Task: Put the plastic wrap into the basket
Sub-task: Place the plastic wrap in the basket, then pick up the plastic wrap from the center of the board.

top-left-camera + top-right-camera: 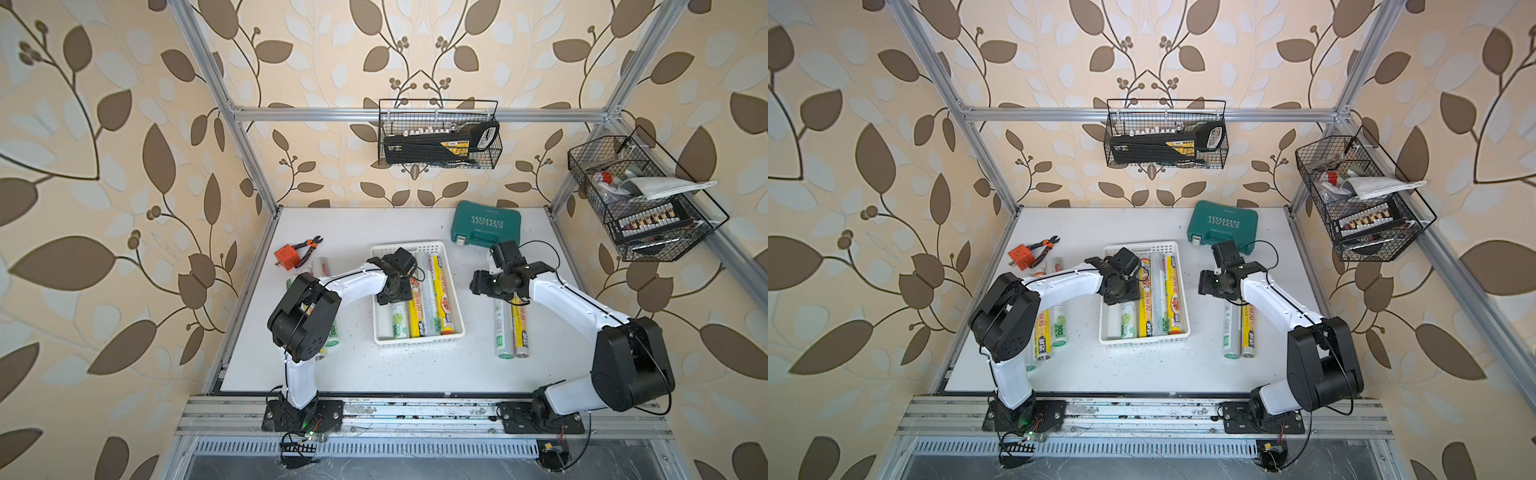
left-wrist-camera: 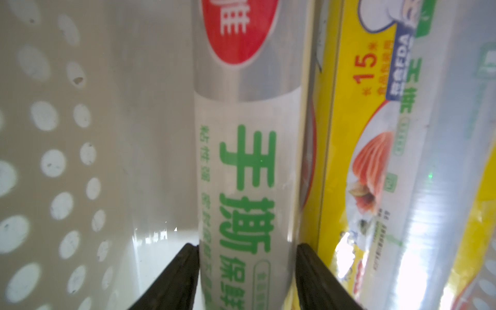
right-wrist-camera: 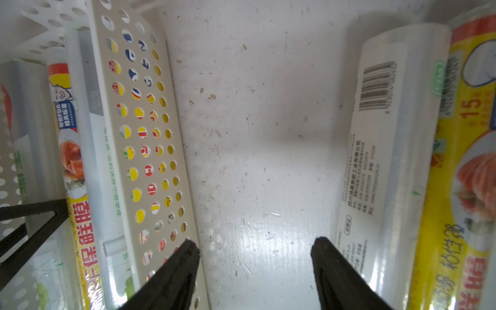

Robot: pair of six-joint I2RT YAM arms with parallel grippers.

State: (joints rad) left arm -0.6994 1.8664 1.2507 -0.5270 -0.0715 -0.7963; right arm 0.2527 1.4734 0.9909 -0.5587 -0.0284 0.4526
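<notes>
**A:** Where is the left gripper [image 2: 247, 247]?

**B:** Down inside the shallow white plastic basket [image 1: 419, 339], mid-frame in both top views. Its black fingers [image 2: 185, 271] flank a silvery-clear plastic wrap roll with green lettering [image 2: 241, 166], one on each side and close against it. I cannot tell whether they are pressing it or standing just clear. The roll lies along the basket's length, with a strip of bare floor between it and the holed side wall.

**A:** What else is in the basket?

**B:** Three more rolls, parallel to it. A yellow roll with food pictures [image 1: 417, 316] is right beside it, then a plain silvery roll [image 1: 428, 270], then a second yellow roll [image 1: 442, 299] along the basket's right wall.

**A:** And the right gripper [image 3: 255, 244]?

**B:** Its jaws are apart with nothing between them, over the bare white tabletop [image 3: 255, 134], between the basket and a silvery roll with a barcode [image 3: 375, 134].

**A:** Is any wrap outside the basket?

**B:** That barcode roll and a yellow neighbour roll [image 1: 520, 328] lie touching, right of the basket. More rolls [image 1: 1059, 326] lie left of it, partly hidden under the left arm.

**A:** Anything else?

**B:** A dark green hard tool case [image 1: 486, 226] at the table's upper right, and an orange cube [image 1: 286, 257] at its upper left.
</notes>
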